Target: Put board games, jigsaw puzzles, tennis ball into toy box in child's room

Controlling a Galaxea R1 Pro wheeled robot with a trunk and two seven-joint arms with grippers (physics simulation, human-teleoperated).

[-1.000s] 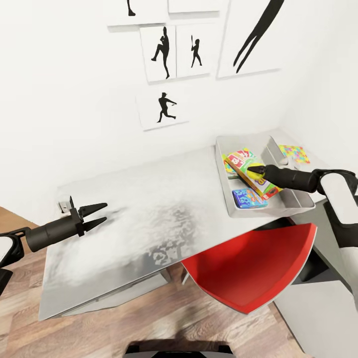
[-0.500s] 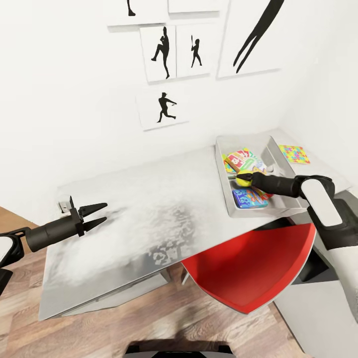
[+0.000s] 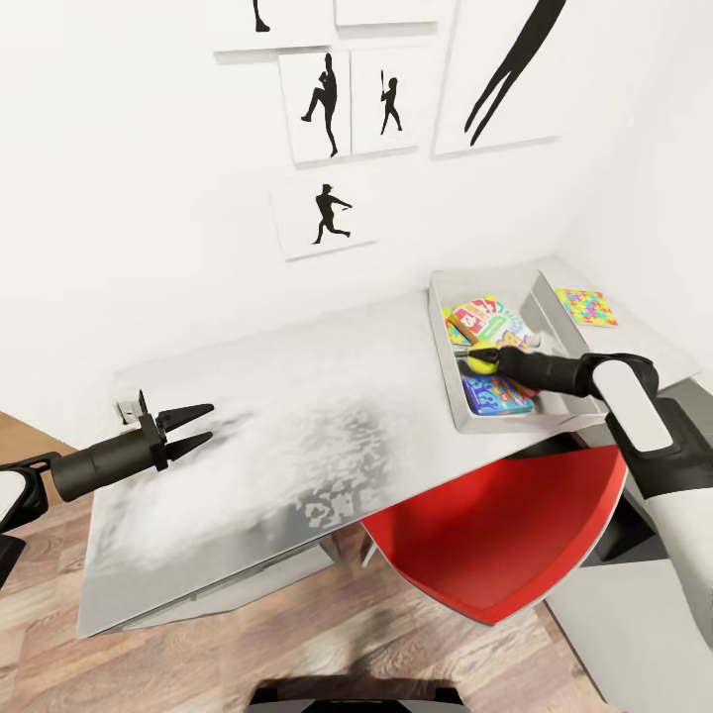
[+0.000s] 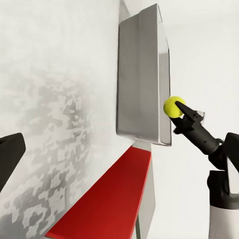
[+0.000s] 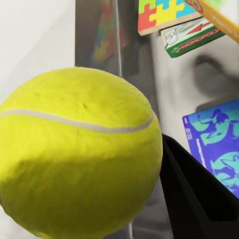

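Your left gripper (image 3: 203, 428) hangs over the near-left part of the table (image 3: 297, 436) with its two fingers spread apart and nothing between them; leave it parked there, well clear of the work.

Moving right, the toy box (image 3: 448, 396) sits at the table's far right end with a red chair (image 3: 505, 535) tucked below it. Inside lie the Skip-Bo game (image 3: 485, 319), the Monopoly game (image 5: 191, 42), one jigsaw puzzle (image 5: 162, 15) and, at the near end, the blue board game (image 3: 495, 394).

Your right gripper (image 3: 479, 356) is closed on the tennis ball (image 3: 481, 362), and from the head view the ball is over the tray's inside, near its left wall, above the gap between the Skip-Bo box and the blue box. The left wrist view places it just outside the rim's line, so I can't tell whether it is fully inside. Nudge it further toward the tray's middle and lower it before you part the fingers, since a ball let go high or on the sloping wall may bounce or roll out.

Furthest right, the second jigsaw puzzle (image 3: 586, 306) lies on the table beyond the tray, not yet inside.
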